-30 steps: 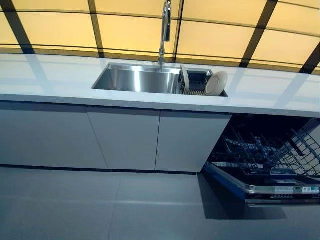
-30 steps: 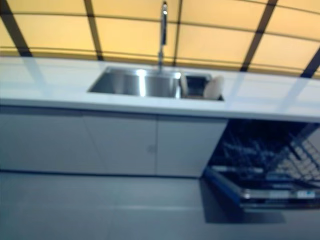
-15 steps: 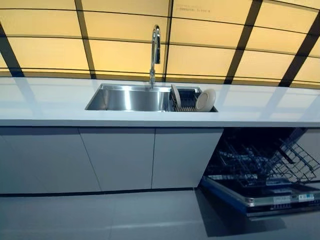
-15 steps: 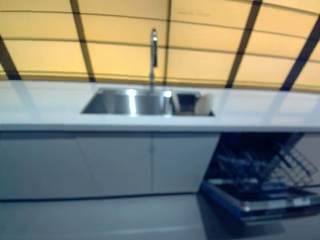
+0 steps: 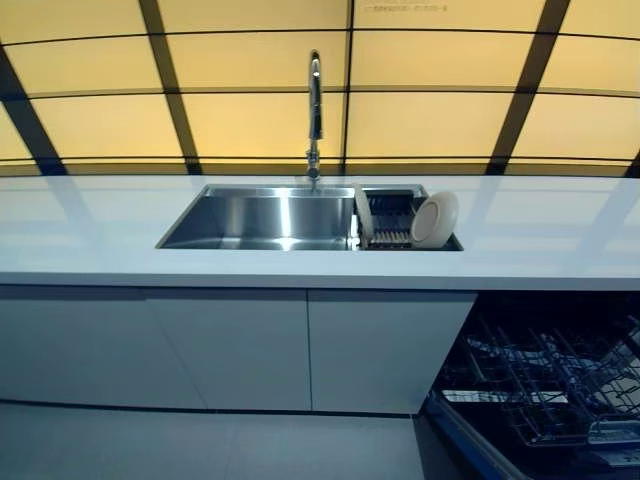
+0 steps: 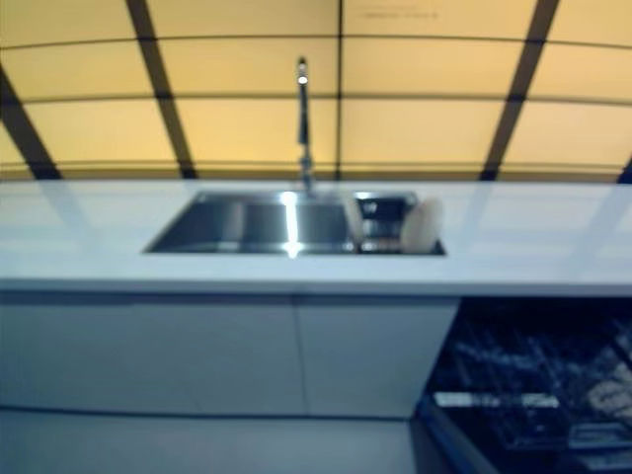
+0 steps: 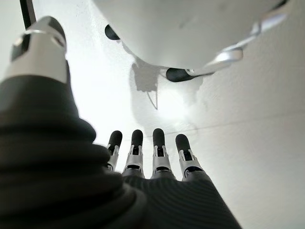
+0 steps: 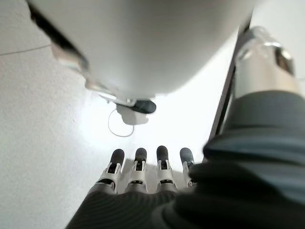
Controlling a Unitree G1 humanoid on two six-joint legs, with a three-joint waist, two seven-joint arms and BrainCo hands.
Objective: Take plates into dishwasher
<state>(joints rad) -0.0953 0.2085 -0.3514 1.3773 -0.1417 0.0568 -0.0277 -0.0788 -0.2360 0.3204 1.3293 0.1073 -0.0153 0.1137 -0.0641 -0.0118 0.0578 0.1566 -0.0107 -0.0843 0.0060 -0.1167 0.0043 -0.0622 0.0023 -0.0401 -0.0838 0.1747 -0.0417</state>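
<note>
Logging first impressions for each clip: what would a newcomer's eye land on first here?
Probably the steel sink sunk in the white counter, under a tall faucet, with two pale plates standing in a rack at its right end. Next, the open dishwasher at lower right, its wire racks showing. Neither robot hand holds anything.

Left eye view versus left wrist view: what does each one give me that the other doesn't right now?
The left eye view shows the work area: two plates, one and another, standing in the rack at the right end of the sink, the faucet behind it, the white counter, and the open dishwasher at lower right. Only the left wrist view shows the left hand, fingers straight, holding nothing, hanging over pale floor. They share nothing: neither hand appears in the eye view.
</note>
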